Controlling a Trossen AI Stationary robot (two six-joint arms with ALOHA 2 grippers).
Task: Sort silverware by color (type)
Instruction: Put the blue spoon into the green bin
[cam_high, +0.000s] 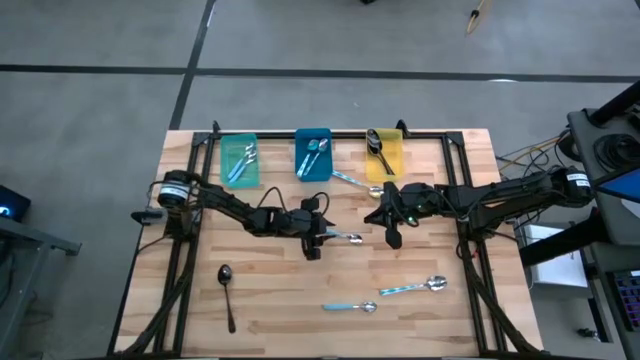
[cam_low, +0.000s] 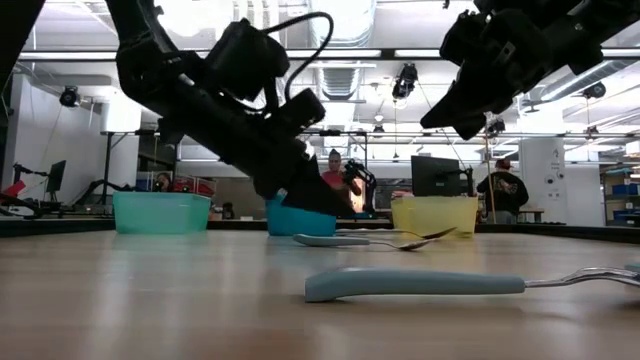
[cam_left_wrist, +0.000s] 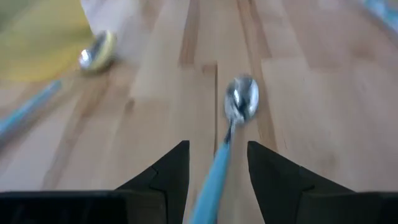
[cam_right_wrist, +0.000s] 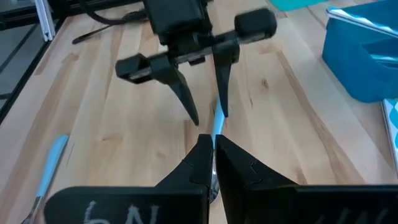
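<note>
A spoon (cam_high: 350, 238) with a silver bowl (cam_left_wrist: 241, 99) and a light-blue handle (cam_left_wrist: 217, 163) lies flat on the wooden table near its middle. My left gripper (cam_left_wrist: 217, 149) is low over it and open. Its two fingers stand on either side of the handle without touching it, which also shows in the right wrist view, where the left gripper (cam_right_wrist: 208, 115) faces the camera. My right gripper (cam_high: 392, 238) hangs shut above the table just right of the spoon's bowl, holding nothing. More silverware lies about the table and in the bins.
A teal bin (cam_high: 240, 160), a blue bin (cam_high: 313, 153) and a yellow bin (cam_high: 385, 152) stand along the far edge, each with spoons inside. A blue-handled spoon (cam_high: 350, 180) lies near the yellow bin. A dark spoon (cam_high: 226, 290) and two blue-handled spoons (cam_high: 350, 306) (cam_high: 415, 287) lie toward the near edge.
</note>
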